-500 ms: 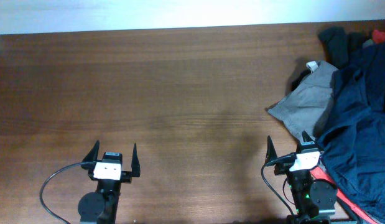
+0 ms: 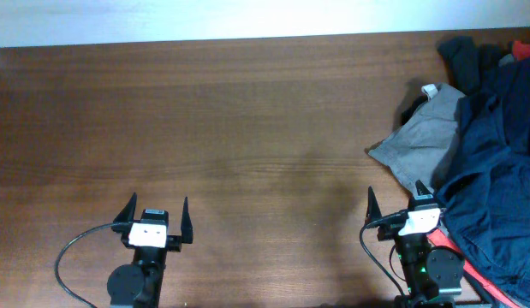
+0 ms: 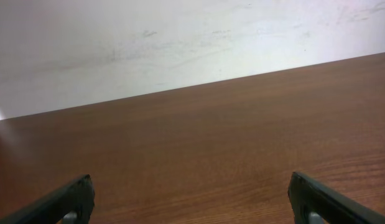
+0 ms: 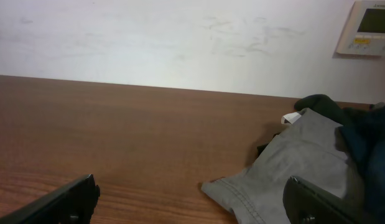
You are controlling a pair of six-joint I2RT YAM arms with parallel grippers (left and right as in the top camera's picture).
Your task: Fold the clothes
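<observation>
A heap of clothes lies at the table's right edge: a grey garment with a white tag, a dark navy garment over it, and a black one at the far corner. The grey garment also shows in the right wrist view, its hem just ahead of the jaws. My right gripper is open and empty near the front edge, beside the heap. My left gripper is open and empty at the front left, over bare wood, far from the clothes.
The brown wooden table runs to a white wall at the back. A wall control panel shows at the top right of the right wrist view. A red strip lies under the navy cloth by the right arm's base.
</observation>
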